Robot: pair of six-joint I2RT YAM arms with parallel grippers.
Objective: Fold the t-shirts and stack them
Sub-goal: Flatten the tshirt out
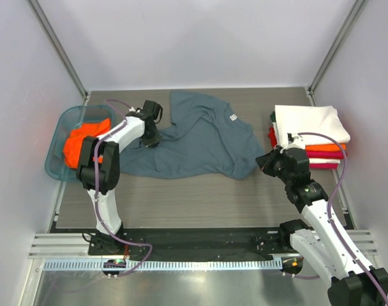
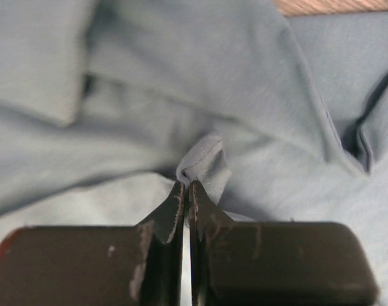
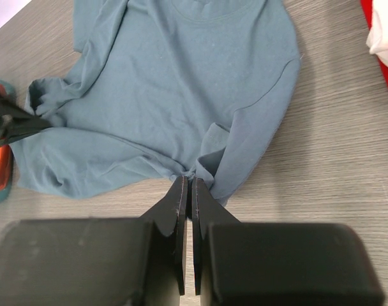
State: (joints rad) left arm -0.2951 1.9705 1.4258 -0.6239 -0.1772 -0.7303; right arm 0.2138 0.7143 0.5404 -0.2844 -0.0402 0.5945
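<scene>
A slate blue-grey t-shirt (image 1: 194, 137) lies crumpled and spread across the middle of the table, its white neck label (image 1: 233, 117) facing up. My left gripper (image 1: 150, 141) is shut on a pinch of this shirt's fabric (image 2: 203, 162) at its left side. My right gripper (image 1: 260, 160) is shut on the shirt's right corner (image 3: 210, 169). Both pairs of jaws stand nearly together with cloth bunched at the tips. A folded stack (image 1: 309, 137) sits at the right, with a white t-shirt (image 1: 309, 121) on top and orange and red ones below. Another orange t-shirt (image 1: 82, 143) lies in the basket.
The teal translucent basket (image 1: 55, 153) stands at the table's left edge, close to the left arm. Metal frame posts (image 1: 60, 51) and white walls enclose the table. The folded stack lies just behind the right gripper. Bare wood tabletop (image 1: 200, 197) shows in front of the shirt.
</scene>
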